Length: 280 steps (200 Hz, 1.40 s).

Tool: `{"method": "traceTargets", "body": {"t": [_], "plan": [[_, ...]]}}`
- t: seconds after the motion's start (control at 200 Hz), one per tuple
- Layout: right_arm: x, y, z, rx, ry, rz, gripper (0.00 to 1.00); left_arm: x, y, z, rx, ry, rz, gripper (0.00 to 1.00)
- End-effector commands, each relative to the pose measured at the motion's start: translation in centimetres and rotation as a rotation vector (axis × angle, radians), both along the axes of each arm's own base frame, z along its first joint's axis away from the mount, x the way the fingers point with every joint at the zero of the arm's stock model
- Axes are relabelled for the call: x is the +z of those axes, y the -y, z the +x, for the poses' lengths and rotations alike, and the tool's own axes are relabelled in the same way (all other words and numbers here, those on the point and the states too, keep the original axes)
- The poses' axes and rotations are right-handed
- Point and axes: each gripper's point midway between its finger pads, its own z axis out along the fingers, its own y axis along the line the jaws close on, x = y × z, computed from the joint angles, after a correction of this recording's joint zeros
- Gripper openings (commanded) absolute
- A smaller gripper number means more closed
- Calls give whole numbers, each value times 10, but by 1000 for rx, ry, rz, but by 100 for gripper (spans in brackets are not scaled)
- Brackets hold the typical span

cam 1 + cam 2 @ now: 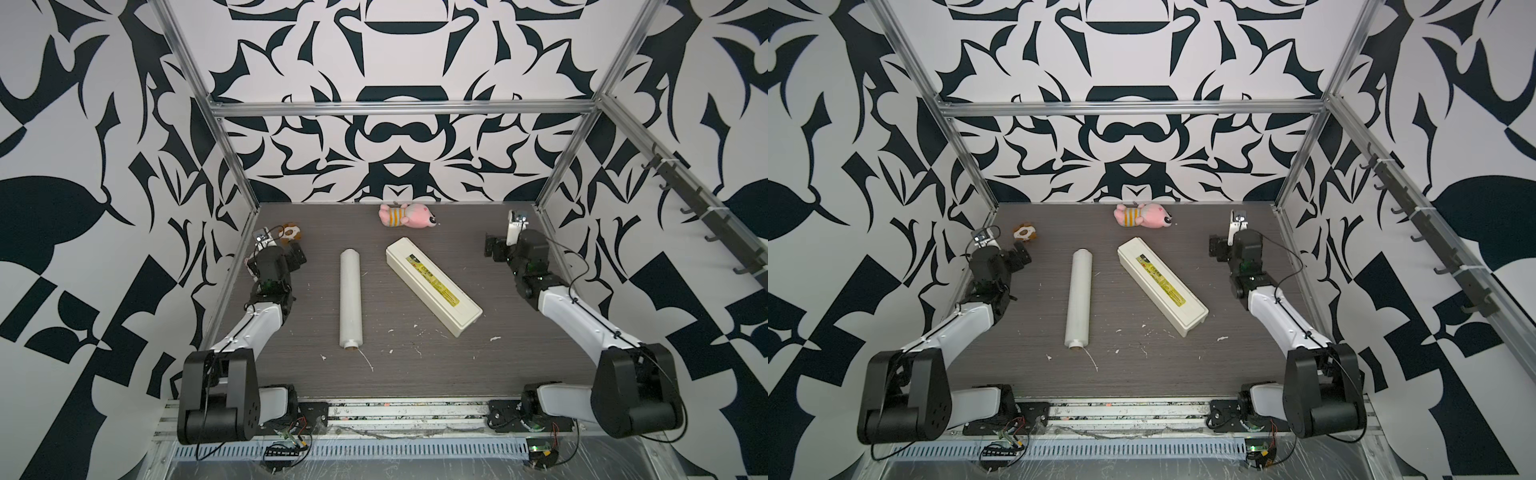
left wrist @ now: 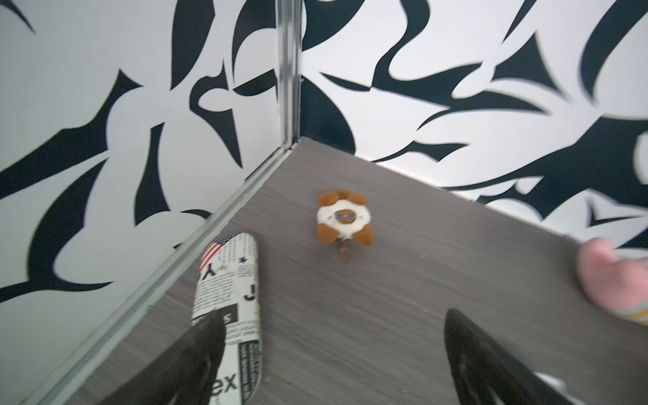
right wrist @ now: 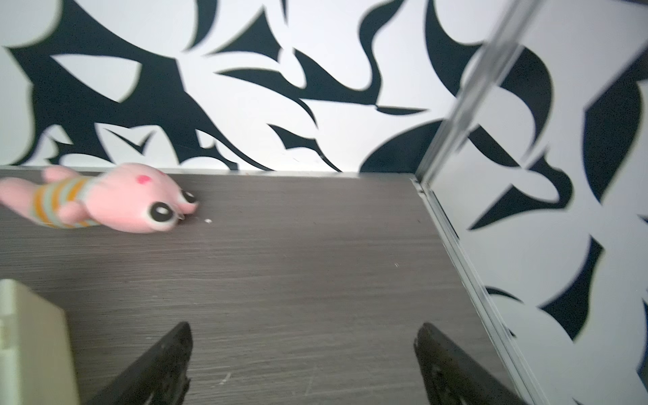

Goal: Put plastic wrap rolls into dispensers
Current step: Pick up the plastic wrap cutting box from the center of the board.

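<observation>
The long, slim, translucent white plastic wrap roll (image 1: 351, 299) lies on the dark wood-grain table (image 1: 415, 374), left of centre. It is well apart from the long cream-white rectangular plastic dispenser (image 1: 432, 286), whose lid with the yellow-and-black label appears shut. The left gripper (image 2: 333, 319) and the right gripper (image 3: 305, 328) are seen with jaws spread wide and nothing between them. Being round, the roll is likely to be rolled sideways if it is touched by one finger first. The thin loose strand of film (image 1: 365, 359) at its near end could be snagged or dragged. The light box may be pushed along when its lid is pried. The short newsprint-patterned cylinder (image 2: 228, 301) beside the left gripper could be taken by mistake. The roll's long axis runs almost straight away from the robot, with the short white core stub (image 1: 350, 344) pointed toward the robot. The dispenser's axis is slanted across it, so jamming is risked unless the two are aligned.
</observation>
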Motion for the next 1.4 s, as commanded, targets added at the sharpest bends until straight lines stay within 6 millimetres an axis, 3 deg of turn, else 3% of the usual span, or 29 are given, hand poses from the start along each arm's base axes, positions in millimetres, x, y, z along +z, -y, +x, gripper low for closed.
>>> {"method": "traceTargets", "body": {"t": [0.0,0.115,0.295,0.455,0.595,0.955,1.395], "plan": [[-32,-45,-19,194,-262,109,99,-27,33,-18,-46,-173,-218,99],[-37,-79,-20,320,-331,128,99,-30,78,-33,-118,-196,-260,99],[-51,-136,-27,551,-451,208,100,-40,127,-55,-230,-203,-421,99],[-63,-175,-32,700,-553,198,100,-56,149,-76,-262,-253,-432,99],[-80,-198,-34,772,-648,181,99,-63,152,-85,-253,-274,-435,99],[-126,-224,-35,767,-758,-63,99,-67,158,-93,-268,-292,-439,99],[-160,-220,-30,670,-809,-246,99,-76,163,-94,-274,-324,-439,99]]}}
